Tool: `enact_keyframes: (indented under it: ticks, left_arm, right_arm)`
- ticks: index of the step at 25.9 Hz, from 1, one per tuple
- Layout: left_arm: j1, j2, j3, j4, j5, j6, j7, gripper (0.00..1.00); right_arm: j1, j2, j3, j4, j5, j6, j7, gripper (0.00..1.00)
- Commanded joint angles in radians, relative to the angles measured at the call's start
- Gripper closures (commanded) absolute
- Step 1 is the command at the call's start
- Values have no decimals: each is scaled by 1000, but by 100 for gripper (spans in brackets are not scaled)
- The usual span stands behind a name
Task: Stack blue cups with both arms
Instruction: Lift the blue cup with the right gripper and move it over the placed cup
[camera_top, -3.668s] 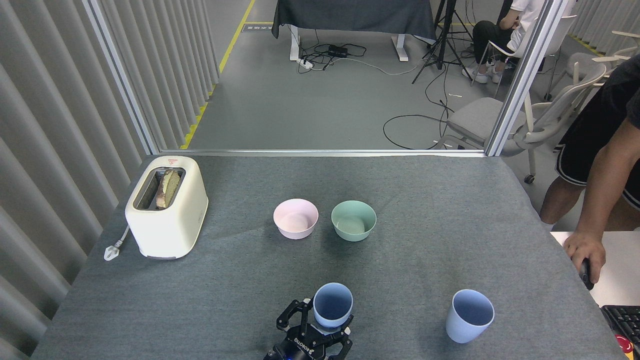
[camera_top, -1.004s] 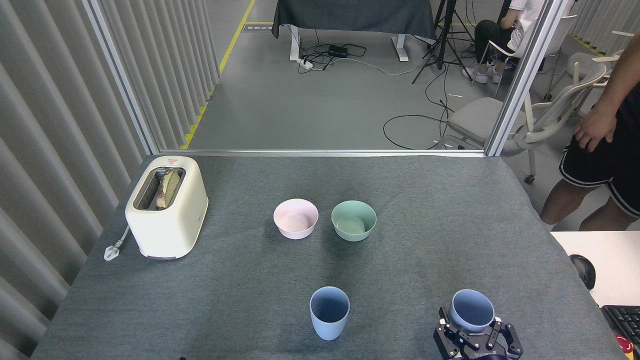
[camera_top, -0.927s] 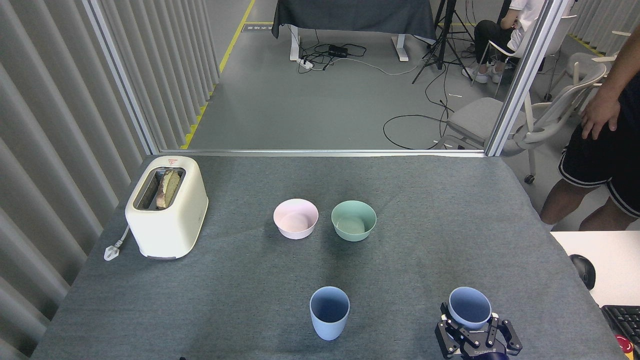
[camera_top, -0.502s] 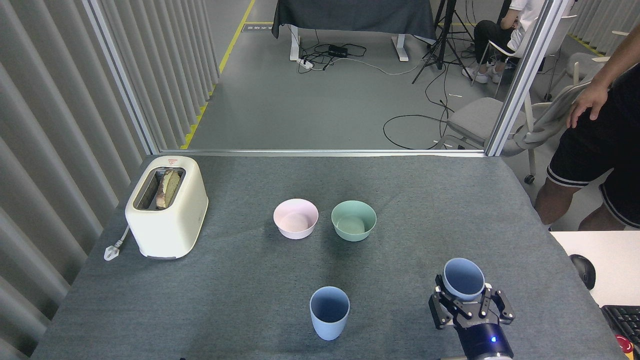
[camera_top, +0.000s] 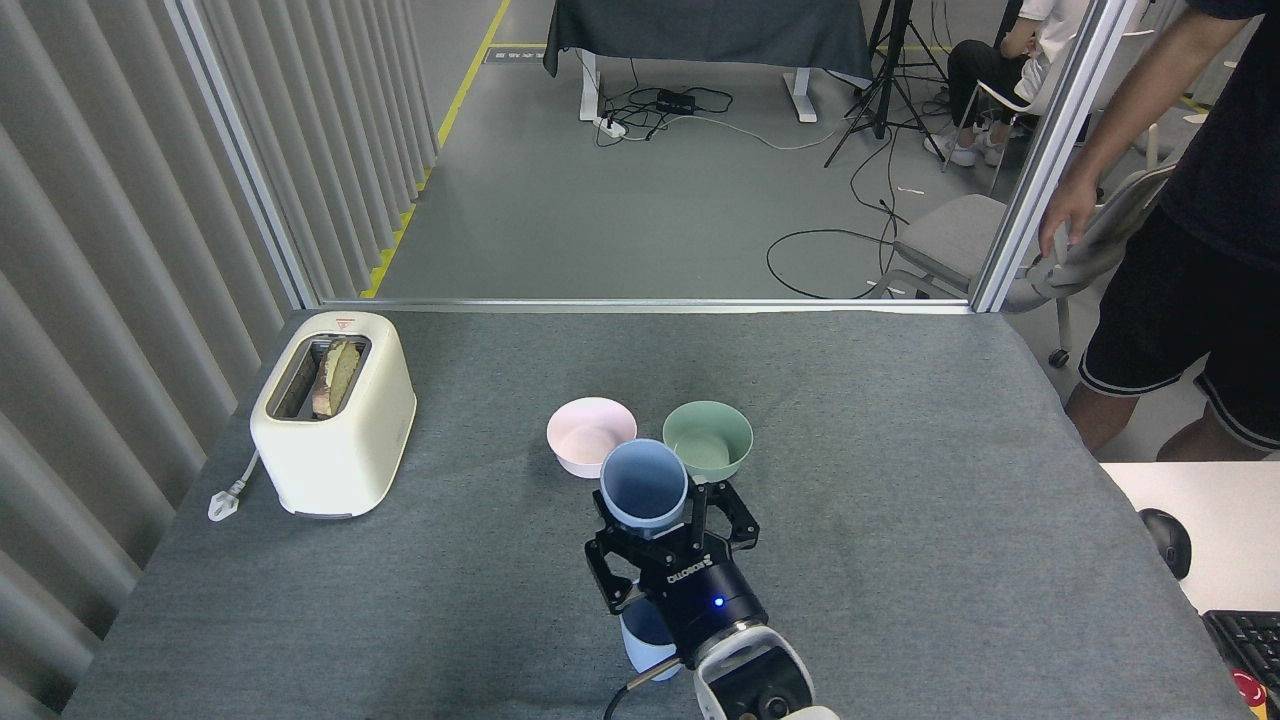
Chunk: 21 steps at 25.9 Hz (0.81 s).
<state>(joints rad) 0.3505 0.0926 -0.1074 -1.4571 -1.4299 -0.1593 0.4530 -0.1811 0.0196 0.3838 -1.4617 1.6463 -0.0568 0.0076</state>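
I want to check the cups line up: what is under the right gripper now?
Under the right gripper, which holds a blue cup, the other blue cup stands on the table. Only its lower left side shows; its opening is partly covered.

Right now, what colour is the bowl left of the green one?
Pale pink, seen in the head view.
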Motion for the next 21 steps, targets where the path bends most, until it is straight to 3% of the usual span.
enact_keyframes:
  ticks: [1,21]
  left_arm:
    - [-1,-2,14,4,2,0,0,0]
    - [-1,-2,22,12,2,0,0,0]
  right_arm:
    - [45,31,46,-26,44,11,31,35]
    - [140,19,29,-48,52,12,32,34]
